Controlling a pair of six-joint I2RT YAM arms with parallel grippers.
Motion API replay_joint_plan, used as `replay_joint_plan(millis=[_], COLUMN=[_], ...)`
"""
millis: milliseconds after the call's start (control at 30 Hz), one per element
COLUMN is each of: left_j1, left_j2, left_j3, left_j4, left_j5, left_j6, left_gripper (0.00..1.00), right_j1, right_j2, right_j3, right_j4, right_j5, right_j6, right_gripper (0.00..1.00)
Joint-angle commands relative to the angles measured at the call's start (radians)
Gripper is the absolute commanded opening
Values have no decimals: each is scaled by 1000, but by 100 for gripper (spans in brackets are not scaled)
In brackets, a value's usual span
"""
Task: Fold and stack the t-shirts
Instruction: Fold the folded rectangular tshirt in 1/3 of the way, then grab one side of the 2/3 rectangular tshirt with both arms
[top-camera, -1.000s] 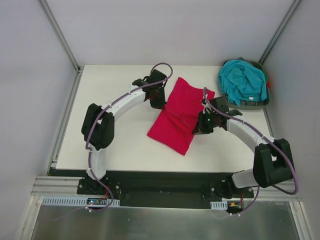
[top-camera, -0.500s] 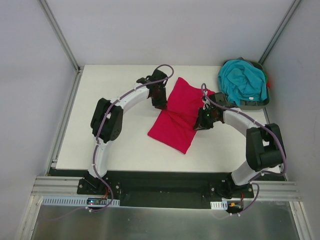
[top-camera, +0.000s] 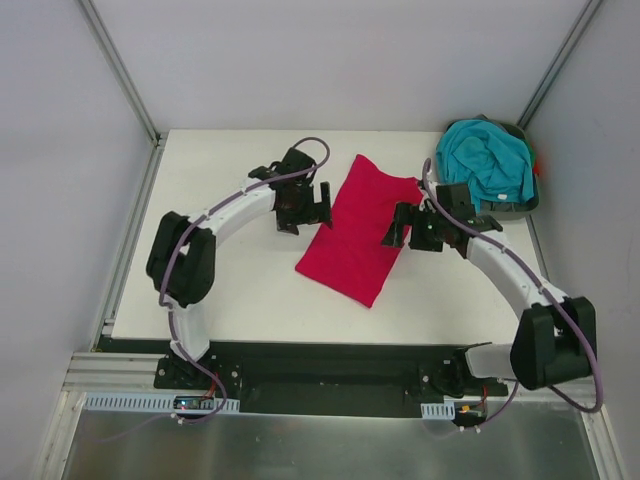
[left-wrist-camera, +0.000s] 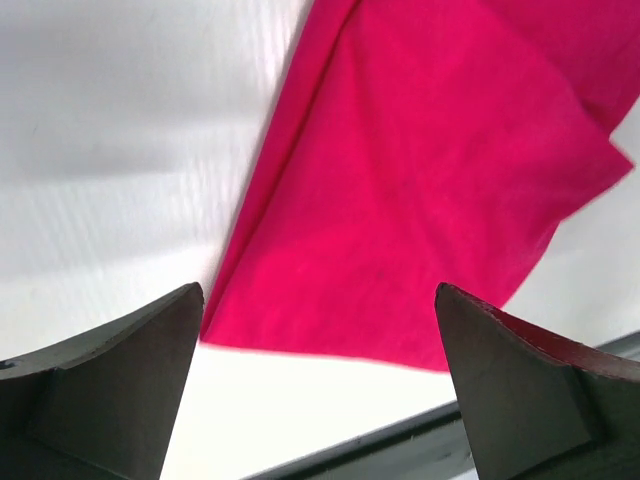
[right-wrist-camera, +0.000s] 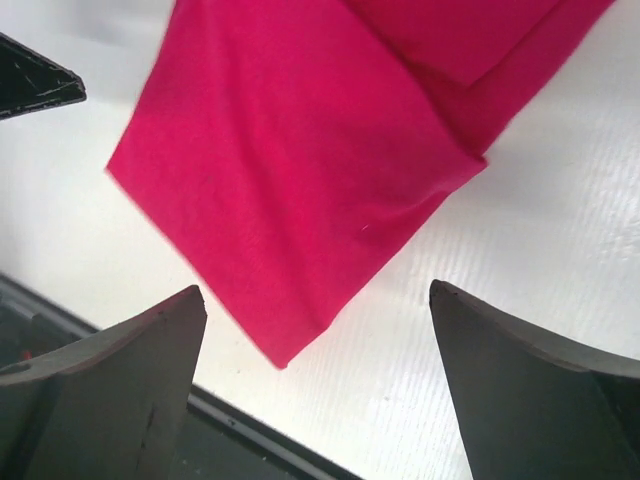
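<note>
A crimson-red t-shirt (top-camera: 358, 232) lies folded into a long slanted rectangle in the middle of the white table (top-camera: 240, 290). It fills much of the left wrist view (left-wrist-camera: 420, 190) and of the right wrist view (right-wrist-camera: 300, 170). My left gripper (top-camera: 303, 207) hovers at its left edge, open, nothing between the jaws. Above the shirt's right edge my right gripper (top-camera: 412, 226) is open too, holding nothing. A teal t-shirt (top-camera: 487, 160) sits crumpled in the tray (top-camera: 505, 208) at the back right.
The dark grey-green tray stands in the table's back right corner, close behind the right arm. A black rail (top-camera: 320, 350) runs along the table's near edge. Grey walls and metal posts (top-camera: 120, 70) close in the sides.
Both grippers have opened and let go of the red shirt. They have drawn apart, left one leftwards, right one rightwards. The shirt now lies flatter.
</note>
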Motion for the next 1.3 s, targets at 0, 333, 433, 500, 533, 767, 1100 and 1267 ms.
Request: replay_joint_plan(millis=[0, 333, 433, 500, 533, 767, 1100, 1267], left_j1=[7, 13, 13, 13, 13, 13, 12, 12], left_j2=[-158, -174, -132, -111, -106, -100, -68, -92], left_j3=[-147, -336, -326, -329, -332, -400, -426, -446], left_j4=[11, 77, 85, 85, 85, 85, 85, 85], left_j5=[-10, 10, 19, 18, 13, 10, 32, 13], left_j6=[-27, -135, -161, -170, -176, -210, -222, -231], left_gripper=[99, 85, 75, 68, 65, 47, 26, 0], right_j1=[17, 261, 382, 451, 476, 571, 680, 683], right_j2=[-112, -350, -312, -260, -233, -39, 206, 240], right_j3=[-114, -247, -222, -183, -171, -109, 1, 10], right_j4=[52, 103, 43, -1, -17, -17, -87, -115], right_j5=[-148, -81, 60, 143, 164, 224, 379, 402], right_j6=[11, -221, -300, -328, -337, -351, -345, -305], right_gripper=[96, 96, 98, 99, 97, 83, 66, 61])
